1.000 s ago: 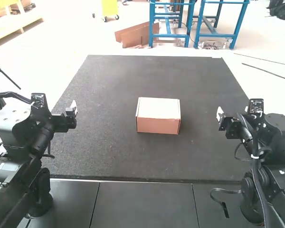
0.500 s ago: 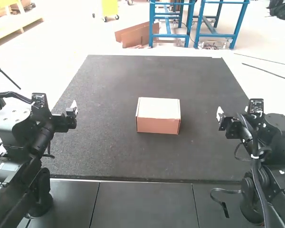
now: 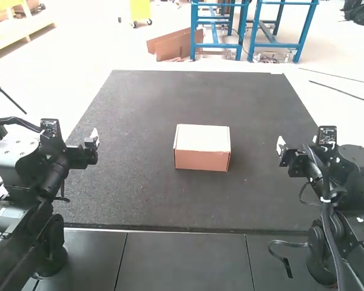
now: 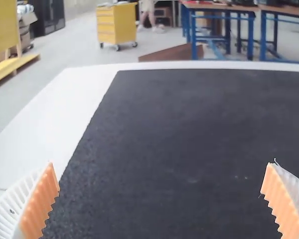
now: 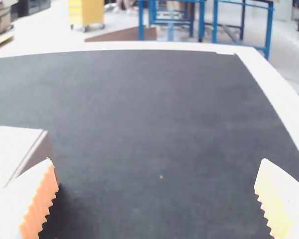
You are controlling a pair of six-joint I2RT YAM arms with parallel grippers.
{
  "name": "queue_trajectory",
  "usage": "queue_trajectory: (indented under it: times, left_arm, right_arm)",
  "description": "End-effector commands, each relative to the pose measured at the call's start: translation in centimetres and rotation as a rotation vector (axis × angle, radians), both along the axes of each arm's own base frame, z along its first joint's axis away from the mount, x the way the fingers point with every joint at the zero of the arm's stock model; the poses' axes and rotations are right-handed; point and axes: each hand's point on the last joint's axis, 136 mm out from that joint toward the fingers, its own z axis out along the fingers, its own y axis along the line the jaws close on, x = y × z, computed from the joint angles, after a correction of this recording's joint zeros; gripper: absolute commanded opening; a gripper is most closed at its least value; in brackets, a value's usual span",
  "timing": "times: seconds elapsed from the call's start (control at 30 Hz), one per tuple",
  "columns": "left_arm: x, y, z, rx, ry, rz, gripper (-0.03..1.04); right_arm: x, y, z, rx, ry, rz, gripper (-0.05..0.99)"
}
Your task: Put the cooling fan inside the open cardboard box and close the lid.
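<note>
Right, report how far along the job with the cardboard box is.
Done, by the look of it: the small brown cardboard box sits on the black mat with its lid flat and shut. The closed lid hides whether the fan is inside. In hand: nothing. The left gripper and right gripper are open and empty, each at its own side of the mat, apart from the box. Left: nothing that I can see.

Bright, even light; faint shadow beside the cardboard box (image 5: 14,149).
</note>
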Motion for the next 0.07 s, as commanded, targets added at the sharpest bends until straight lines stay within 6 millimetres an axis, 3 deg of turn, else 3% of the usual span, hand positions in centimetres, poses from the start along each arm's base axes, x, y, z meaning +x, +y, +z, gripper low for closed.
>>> queue_trajectory:
  times: [0.0, 0.03]
  left_arm:
    - [-0.01, -0.44, 0.15, 0.008, -0.014, -0.022, 0.96]
    - [-0.01, -0.44, 0.15, 0.008, -0.014, -0.022, 0.96]
  right_arm:
    - [0.00, -0.19, -0.01, 0.006, -0.004, -0.006, 0.91]
    - [0.00, -0.19, -0.01, 0.006, -0.004, -0.006, 0.91]
